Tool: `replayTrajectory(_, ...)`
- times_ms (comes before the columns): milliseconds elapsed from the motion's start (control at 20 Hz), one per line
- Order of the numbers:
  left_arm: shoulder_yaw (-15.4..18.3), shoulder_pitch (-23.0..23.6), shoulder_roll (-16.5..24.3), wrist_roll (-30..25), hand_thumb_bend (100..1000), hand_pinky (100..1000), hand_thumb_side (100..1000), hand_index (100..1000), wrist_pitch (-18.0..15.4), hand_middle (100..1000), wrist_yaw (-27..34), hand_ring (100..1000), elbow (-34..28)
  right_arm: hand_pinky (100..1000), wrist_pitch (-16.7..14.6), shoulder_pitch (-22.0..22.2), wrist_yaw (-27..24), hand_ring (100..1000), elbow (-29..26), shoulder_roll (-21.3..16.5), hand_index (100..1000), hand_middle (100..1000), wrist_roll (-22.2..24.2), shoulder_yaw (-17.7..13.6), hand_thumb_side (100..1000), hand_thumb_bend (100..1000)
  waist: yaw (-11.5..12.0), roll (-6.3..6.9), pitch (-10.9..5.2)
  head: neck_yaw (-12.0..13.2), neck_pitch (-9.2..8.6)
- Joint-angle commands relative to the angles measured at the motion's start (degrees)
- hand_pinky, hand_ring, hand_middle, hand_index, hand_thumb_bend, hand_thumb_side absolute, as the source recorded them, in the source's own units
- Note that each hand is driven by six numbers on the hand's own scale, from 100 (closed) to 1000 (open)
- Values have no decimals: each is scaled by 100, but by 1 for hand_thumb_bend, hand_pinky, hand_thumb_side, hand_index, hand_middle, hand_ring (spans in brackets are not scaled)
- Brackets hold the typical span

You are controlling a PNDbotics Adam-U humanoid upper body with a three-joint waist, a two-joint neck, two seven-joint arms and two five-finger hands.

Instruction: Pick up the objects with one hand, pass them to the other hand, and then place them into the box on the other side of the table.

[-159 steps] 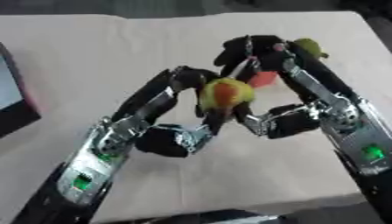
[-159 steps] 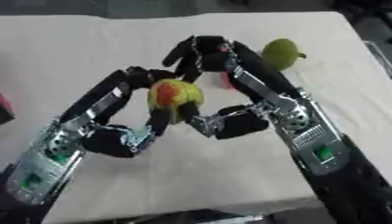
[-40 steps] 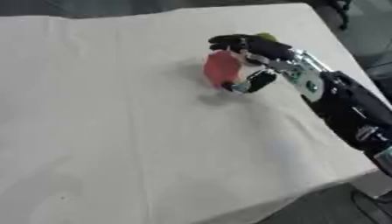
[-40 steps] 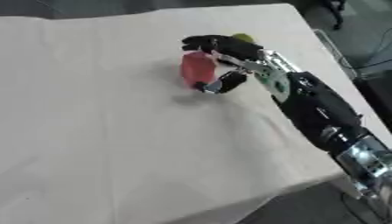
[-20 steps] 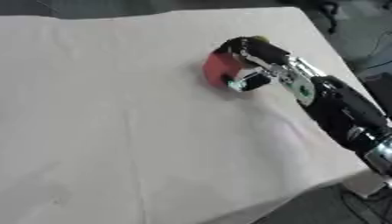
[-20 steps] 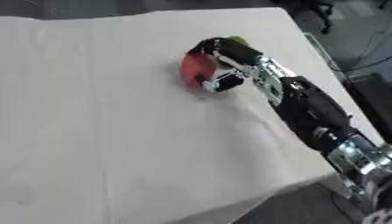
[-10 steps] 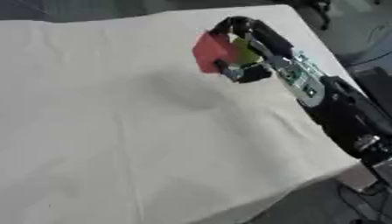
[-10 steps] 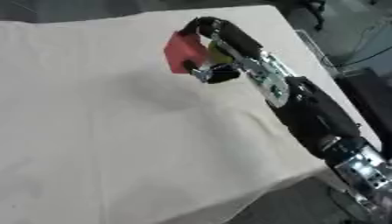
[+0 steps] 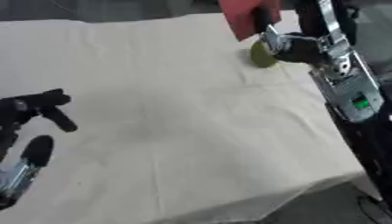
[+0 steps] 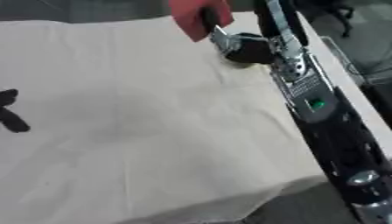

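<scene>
My right hand (image 9: 295,43) is raised at the top right, shut on a red object (image 9: 243,16) that runs off the top edge of the view. Just behind the hand a green fruit (image 9: 260,54) lies on the cream tablecloth (image 9: 168,113), partly hidden by the thumb. My left hand (image 9: 30,127) comes in at the left edge, well above the cloth, with relaxed, spread fingers and nothing in it. In the right eye view only its fingertips (image 10: 9,114) show.
The table's right edge (image 9: 348,168) and front corner fall away to a grey floor. My right forearm (image 9: 348,92) stretches along the right side above that edge.
The right hand has lifted the red object higher, up to the view's top edge. The green fruit now shows beneath it. The left hand has come into view at the left.
</scene>
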Motion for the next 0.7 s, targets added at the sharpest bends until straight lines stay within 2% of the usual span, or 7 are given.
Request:
replayTrajectory(50,-157,-243,28,77,100,1000,590,853,-46,542,-163,597,136,843,-46,-149,-452,528,-174,83,570,428,324,254,358,100,-17,34,-123,414,33)
replayTrajectory(150,-295,-449,43,72,100,1000,561,855,-152,551,-232,606,253,844,-2,-196,-581,523,-176,132,571,428,565,454,316,100,-10,51,-129,631,33)
replayTrajectory(200,-352,-545,45,71,100,1000,560,855,-216,553,-277,608,316,844,39,-217,-622,521,-176,154,570,428,680,533,369,100,-6,57,-129,714,33)
replayTrajectory(300,-457,-722,34,75,100,1000,539,851,-337,555,-378,609,469,846,163,-257,-712,516,-177,205,568,427,886,677,374,100,2,63,-126,849,33)
replayTrajectory(350,-512,-811,19,92,100,1000,555,850,-391,558,-439,612,556,849,260,-276,-764,510,-177,232,566,423,989,752,292,100,8,61,-119,910,33)
replayTrajectory(400,-572,-890,-2,117,100,1000,571,852,-449,560,-494,615,641,850,363,-300,-822,507,-177,260,564,425,1094,817,386,100,15,59,-111,949,33)
replayTrajectory(700,-991,-1123,-102,165,100,1000,671,891,-838,604,-600,662,945,857,893,-483,-1258,498,-177,355,563,425,1683,1083,413,100,73,44,-37,983,33)
